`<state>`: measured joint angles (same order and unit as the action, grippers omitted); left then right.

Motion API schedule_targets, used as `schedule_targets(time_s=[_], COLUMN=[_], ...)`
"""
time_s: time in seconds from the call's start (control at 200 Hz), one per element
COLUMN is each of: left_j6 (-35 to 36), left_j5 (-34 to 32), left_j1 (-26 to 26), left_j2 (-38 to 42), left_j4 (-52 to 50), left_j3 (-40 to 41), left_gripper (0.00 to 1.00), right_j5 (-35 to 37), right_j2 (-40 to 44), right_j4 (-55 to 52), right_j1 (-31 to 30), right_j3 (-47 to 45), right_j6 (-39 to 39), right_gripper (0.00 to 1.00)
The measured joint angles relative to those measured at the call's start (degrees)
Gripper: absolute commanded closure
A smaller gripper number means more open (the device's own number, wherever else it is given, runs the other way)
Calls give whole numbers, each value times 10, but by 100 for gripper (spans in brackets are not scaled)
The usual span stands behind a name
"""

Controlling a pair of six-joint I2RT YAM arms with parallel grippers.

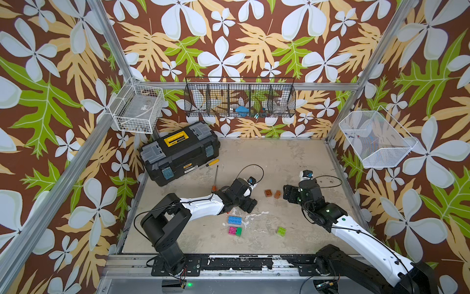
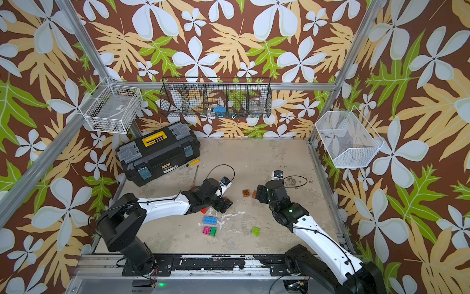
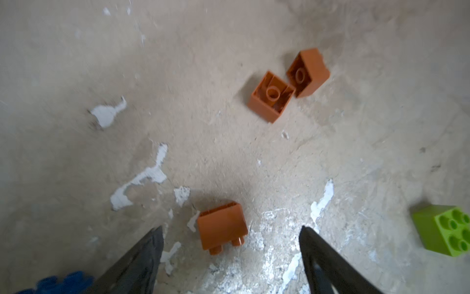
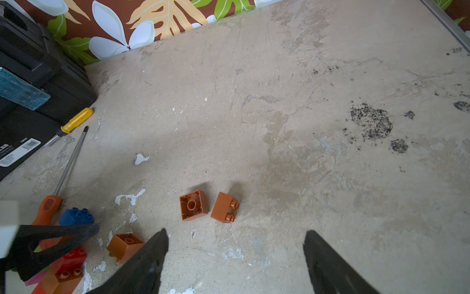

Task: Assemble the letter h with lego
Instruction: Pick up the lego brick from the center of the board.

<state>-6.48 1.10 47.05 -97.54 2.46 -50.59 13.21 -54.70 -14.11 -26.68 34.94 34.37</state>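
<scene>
In both top views I see lego (image 1: 235,220) loose on the worktop (image 1: 292,157), middle toward front edge.
Left wrist: left pincer (image 3: 232,230) wide open, orange brick (image 3: 221,226) between tips, not gripped.
Right wrist: right pincer (image 4: 236,233) open, empty; two orange bricks (image 4: 193,205) ahead.

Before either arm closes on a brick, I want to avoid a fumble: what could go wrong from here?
The orange brick between the left pincer's open jaws lies on its side, so a squeeze may tip or roll it. Ahead of the open right pincer, an upside-down orange brick and a tipped orange brick sit close together; taking one may knock the other.
</scene>
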Motion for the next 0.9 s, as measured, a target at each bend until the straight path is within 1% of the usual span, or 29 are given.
schedule_targets(time_s=[0.07,0.155,0.28,0.43,0.51,0.565,0.701,0.801,0.901], left_j6=[-16,-27,-37,-36,-32,-28,-14,23,69], left_j5=[-8,-21,-44,-58,-61,-59,-47,-30,-22], left_j1=[4,8,11,11,11,11,11,11,11], left_j2=[-17,-22,-30,-52,-62,-63,-49,-30,-29], left_j4=[-8,-10,-10,-9,-10,-15,-62,-114,-181], left_j3=[0,0,-9,-24,-32,-37,-64,-95,-121], left_gripper=[20,29,34,52,57,63,64,64,64], right_j5=[0,0,0,0,0,0,0,0,-6], right_j2=[-1,-2,2,1,-2,-3,0,6,5], right_j4=[3,5,10,16,19,18,16,15,12], right_j1=[0,0,0,0,0,0,0,0,0], right_j3=[-1,-1,-8,-9,-9,-6,-1,-1,2], right_j6=[0,-2,-3,-4,-7,-12,-20,-26,-33], right_gripper=[16,16,16,16,16,16,16,16,16])
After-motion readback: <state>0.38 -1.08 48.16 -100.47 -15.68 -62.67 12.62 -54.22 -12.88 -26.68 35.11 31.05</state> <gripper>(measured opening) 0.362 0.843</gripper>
